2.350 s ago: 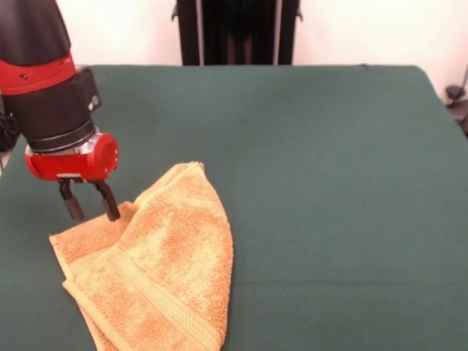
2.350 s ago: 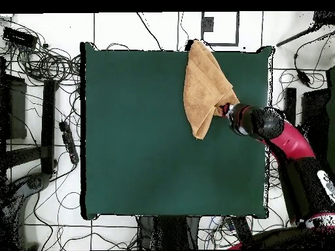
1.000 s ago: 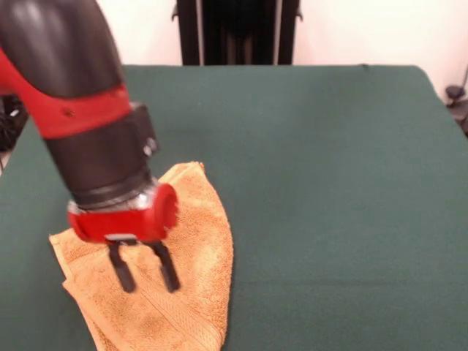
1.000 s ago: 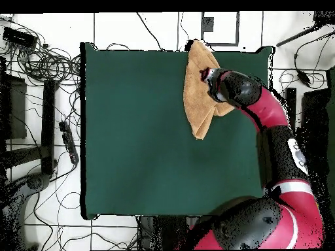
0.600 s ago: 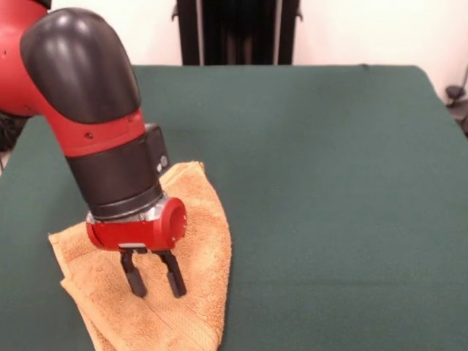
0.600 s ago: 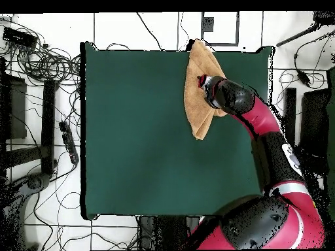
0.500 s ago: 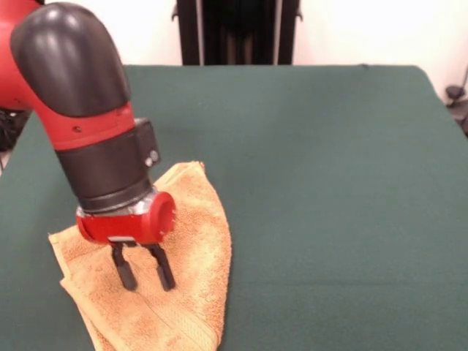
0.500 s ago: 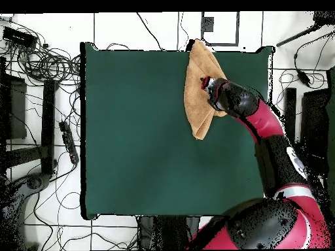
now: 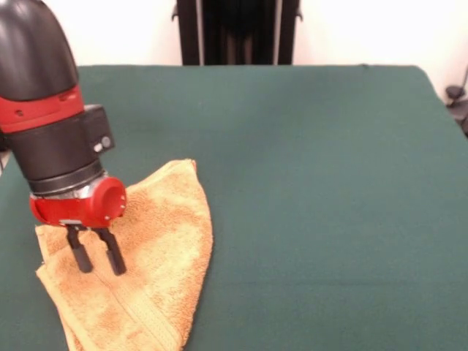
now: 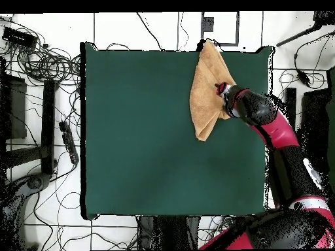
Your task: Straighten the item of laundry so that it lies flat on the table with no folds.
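Note:
The orange-yellow towel lies folded into a rough triangle at the near left of the green table, its woven band running near the bottom edge. My gripper points down at a slant onto the towel's left part, fingers apart, tips touching or pressed into the cloth. In the overhead view the towel sits at the table's top right, one corner at the table's edge, with the gripper over its right side.
A black stand stands behind the table's far edge. Cables and dark boxes lie on the floor around the table. The table's edge runs close to the towel on the arm's side.
The gripper swung over the towel, came down onto it, then moved left in the front view. The towel has shifted left with it and its shape has changed slightly.

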`<state>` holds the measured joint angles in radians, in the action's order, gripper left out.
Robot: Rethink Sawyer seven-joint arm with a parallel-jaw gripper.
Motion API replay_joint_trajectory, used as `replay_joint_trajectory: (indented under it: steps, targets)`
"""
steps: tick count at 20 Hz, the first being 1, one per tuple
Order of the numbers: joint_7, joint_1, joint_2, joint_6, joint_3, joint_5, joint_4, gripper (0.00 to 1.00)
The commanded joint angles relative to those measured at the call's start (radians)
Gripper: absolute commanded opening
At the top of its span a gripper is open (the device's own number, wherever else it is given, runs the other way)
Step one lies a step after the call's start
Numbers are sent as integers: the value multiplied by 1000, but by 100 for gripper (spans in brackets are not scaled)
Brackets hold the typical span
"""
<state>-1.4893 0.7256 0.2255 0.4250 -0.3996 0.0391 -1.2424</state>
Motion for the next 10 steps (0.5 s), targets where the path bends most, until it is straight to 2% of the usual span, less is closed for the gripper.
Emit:
replay_joint_trajectory:
  steps: [1, 4, 10]
  targets:
    - [12, -17, -73, 30, -44, -69, -51, 100]
    - [11, -22, -111, -8, -54, -73, -25, 100]
    - [-5, -38, -120, -32, -49, -73, -15, 100]
